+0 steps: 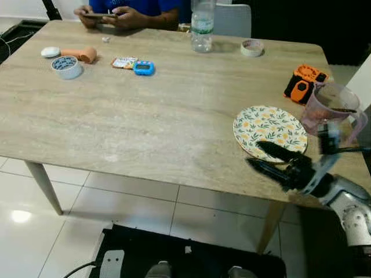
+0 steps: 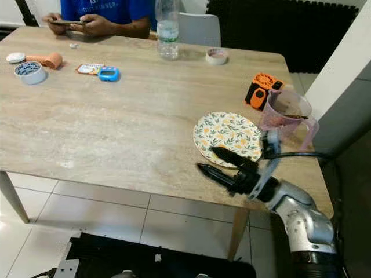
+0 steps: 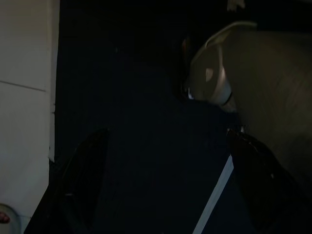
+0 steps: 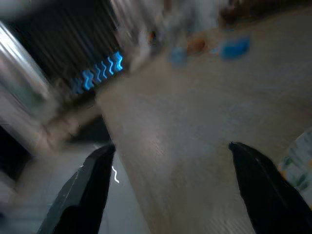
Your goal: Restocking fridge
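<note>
On the wooden table, the left eye view shows a floral plate at the near right edge, with a pink jug just beside it and an orange-and-black gadget behind. The right gripper hovers at the plate's near rim, its two black fingers spread apart and holding nothing. Across the table stand a water bottle, a tape roll, a blue timer and a second tape roll; a person's hands hold a phone at the far edge.

From the right eye view comes more of the silver arm and a white wall to the right (the floor below is pale tile).

Dark as it is, the left wrist view shows the left gripper with fingers wide apart over a dark floor.

Blurred, the right wrist view looks along parted fingers over the tabletop, the plate's rim at one side.

No fridge can be made out.
</note>
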Controlling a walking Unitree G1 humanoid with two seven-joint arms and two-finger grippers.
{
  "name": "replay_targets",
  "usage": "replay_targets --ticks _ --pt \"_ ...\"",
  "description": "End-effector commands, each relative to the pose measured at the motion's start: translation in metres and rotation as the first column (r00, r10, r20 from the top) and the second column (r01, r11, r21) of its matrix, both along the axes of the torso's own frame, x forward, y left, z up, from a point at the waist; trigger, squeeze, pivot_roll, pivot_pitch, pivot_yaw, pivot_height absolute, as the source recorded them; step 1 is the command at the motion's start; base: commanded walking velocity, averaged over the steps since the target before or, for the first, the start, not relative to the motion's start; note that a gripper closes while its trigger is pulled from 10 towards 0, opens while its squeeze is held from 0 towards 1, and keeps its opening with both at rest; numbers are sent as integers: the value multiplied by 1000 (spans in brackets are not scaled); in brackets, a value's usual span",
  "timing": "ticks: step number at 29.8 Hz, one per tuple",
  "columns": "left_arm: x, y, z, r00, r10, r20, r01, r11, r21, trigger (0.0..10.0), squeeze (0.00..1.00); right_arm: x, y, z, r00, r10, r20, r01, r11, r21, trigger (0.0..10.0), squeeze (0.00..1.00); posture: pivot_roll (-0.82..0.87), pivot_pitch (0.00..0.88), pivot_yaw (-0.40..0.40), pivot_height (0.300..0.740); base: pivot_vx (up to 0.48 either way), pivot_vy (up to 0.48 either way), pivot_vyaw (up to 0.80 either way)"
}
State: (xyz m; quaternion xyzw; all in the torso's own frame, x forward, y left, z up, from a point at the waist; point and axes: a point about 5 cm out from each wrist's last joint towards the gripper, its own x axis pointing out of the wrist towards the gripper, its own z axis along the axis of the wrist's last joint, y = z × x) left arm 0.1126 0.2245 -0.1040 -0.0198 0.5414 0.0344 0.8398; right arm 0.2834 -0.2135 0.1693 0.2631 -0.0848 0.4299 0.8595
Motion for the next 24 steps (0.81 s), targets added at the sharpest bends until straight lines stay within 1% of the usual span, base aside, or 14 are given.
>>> replay_targets --ticks 1,2,5,6,7,8,10,11,12,15,19,20,22,24 --pt "-5 4 -1 1000 -7 -26 7 1000 10 10000 0 8 -19 1 988 -143 -54 150 979 142 10000 0 -26 138 -23 740 0 0 0" --pt "-4 4 -1 1000 -8 -25 8 1000 10 10000 0 12 -20 -3 978 -187 -93 198 971 136 10000 0 -28 136 -21 740 0 0 0" --pt "-4 4 0 1000 -9 -25 9 1000 10 10000 0 15 -21 -6 971 -209 -115 222 968 121 10000 0 -28 136 -21 740 0 0 0" --pt "-3 3 0 1000 -11 -23 11 1000 10 10000 0 18 -20 -12 960 -230 -158 246 964 97 10000 0 -28 135 -21 740 0 0 0" --pt "-2 2 0 1000 -12 -22 12 1000 9 10000 0 25 -22 -17 934 -284 -218 312 945 103 10000 0 -28 135 -21 740 0 0 0" --pt "-2 2 0 1000 -12 -22 12 1000 9 10000 0 25 -22 -17 934 -284 -218 312 945 103 10000 0 -28 135 -21 740 0 0 0" --pt "0 0 0 1000 -13 -20 13 1000 9 10000 0 34 -26 -25 879 -365 -308 413 904 107 10000 0 -28 135 -21 740 0 0 0" --pt "0 0 0 1000 -13 -20 13 1000 9 10000 0 34 -26 -25 879 -365 -308 413 904 107 10000 0 -28 135 -21 740 0 0 0" --pt "0 -1 -1 1000 -13 -21 13 1000 8 10000 0 37 -29 -29 846 -397 -356 461 880 114 10000 0 -28 135 -21 740 0 0 0" --pt "-4 -1 -2 1000 -11 -26 11 1000 6 10000 0 40 -38 -34 780 -454 -430 545 831 112 10000 0 -18 140 -23 740 0 0 0" --pt "-8 -1 -3 999 -6 -33 6 1000 6 10000 0 42 -52 -38 710 -521 -475 629 772 92 10000 0 -18 142 -24 740 0 0 0" --pt "-8 -1 -3 999 -6 -33 6 1000 6 10000 0 42 -52 -38 710 -521 -475 629 772 92 10000 0 -18 142 -24 740 0 0 0" --pt "-10 -1 -3 999 -3 -35 3 1000 5 10000 0 42 -62 -38 672 -560 -484 673 735 85 10000 0 -15 144 -26 740 0 0 0" --pt "-10 -1 -3 999 -2 -35 2 1000 5 10000 0 42 -65 -38 661 -572 -487 685 724 80 10000 0 -15 144 -26 740 0 0 0"
